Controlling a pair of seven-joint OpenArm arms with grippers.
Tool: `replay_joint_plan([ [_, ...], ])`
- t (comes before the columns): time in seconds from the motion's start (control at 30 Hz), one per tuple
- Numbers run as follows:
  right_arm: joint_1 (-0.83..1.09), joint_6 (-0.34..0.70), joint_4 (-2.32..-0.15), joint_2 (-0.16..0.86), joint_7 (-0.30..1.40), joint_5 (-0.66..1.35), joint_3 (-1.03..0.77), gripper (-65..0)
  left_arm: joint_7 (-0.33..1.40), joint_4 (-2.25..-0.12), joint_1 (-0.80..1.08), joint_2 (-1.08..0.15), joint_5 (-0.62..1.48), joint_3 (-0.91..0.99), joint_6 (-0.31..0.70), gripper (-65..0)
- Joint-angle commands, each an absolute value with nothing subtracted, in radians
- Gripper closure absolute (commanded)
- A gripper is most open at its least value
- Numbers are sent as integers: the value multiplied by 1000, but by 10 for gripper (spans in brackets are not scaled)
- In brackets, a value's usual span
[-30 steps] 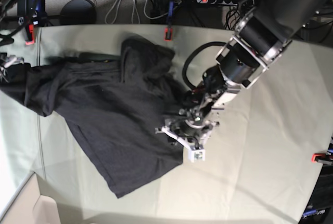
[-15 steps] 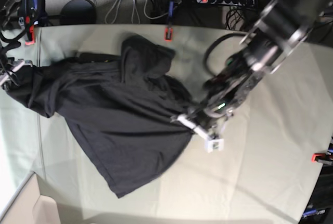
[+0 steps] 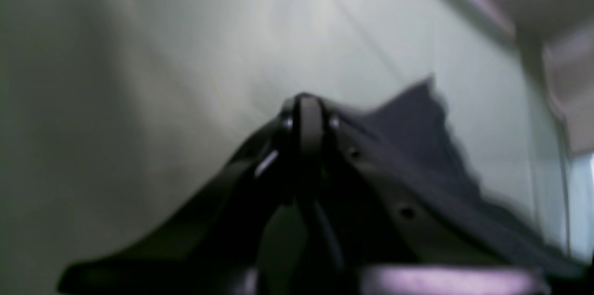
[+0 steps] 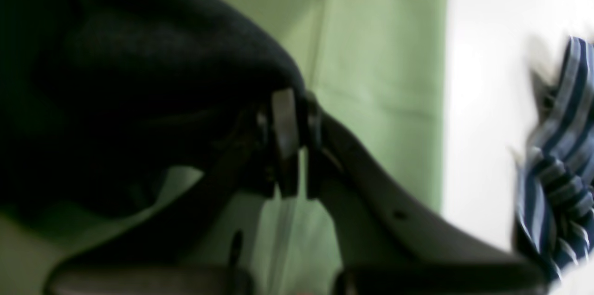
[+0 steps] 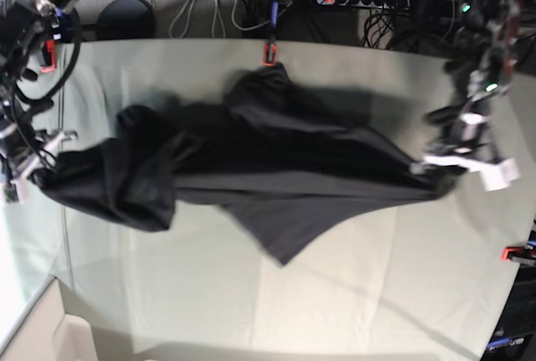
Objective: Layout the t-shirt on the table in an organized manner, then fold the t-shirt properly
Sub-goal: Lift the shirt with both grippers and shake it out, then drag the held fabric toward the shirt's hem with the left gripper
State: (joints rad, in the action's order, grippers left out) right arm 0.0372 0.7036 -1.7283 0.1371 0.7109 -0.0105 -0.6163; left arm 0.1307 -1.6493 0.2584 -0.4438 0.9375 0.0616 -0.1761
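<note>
While my left arm pulls outward, I see the t-shirt (image 5: 251, 168) drawn into a long dark band across the tabletop (image 5: 377, 277), running from the left edge to the right side. No bin, box or tray with anything in it shows in my views.

Its cloth is dark charcoal, bunched and folded over on itself at the left, with a raised hump at the far middle just beside the red clamp (image 5: 269, 54). A pointed flap hangs toward the near side around the middle. No printed graphic shows on the side facing up.

On the base view's right, my left gripper (image 5: 452, 162) has its jaws together on the shirt's right end; the left wrist view shows dark cloth trailing from the closed tips. On that view's left, my right gripper (image 5: 23, 172) has its jaws clamped on the shirt's left end, and the right wrist view shows black fabric bulging out of the pinch. A striped blue and white cloth (image 4: 557, 156) sits at that view's right edge, blurred.

Compared with a second ago, the left arm has swung from the middle of the tabletop out to the right, and the crumpled heap is now stretched wide.
</note>
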Motion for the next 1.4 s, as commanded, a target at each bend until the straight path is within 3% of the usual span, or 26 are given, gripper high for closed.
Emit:
replay_joint_plan([
  [0.0, 22, 698, -1738, 156, 688, -7, -605, 0, 105, -1690, 288, -453, 937, 105, -176, 0],
  [0.23, -30, 698, -1741, 154, 696, -8, -575, 0, 105, -1804, 450, -432, 938, 157, -174, 0],
  [0.63, -24, 698, -1735, 154, 688, -7, -805, 0, 107, -1810, 549, -398, 928, -77, -174, 0],
  [0.8, 30, 698, -1735, 154, 688, -7, -820, -8, 107, -1811, 532, -398, 928, -154, -174, 0],
  [1.1, 84, 698, -1735, 154, 688, -5, -825, -322, 108, -1834, 475, -404, 928, -249, -177, -2],
  [1.23, 99, 698, -1742, 151, 688, -5, -826, -362, 108, -1834, 455, -453, 935, -282, -179, -92],
  [1.37, 107, 698, -1742, 150, 688, -4, -826, -362, 107, -1840, 452, -490, 931, -292, -180, -271],
])
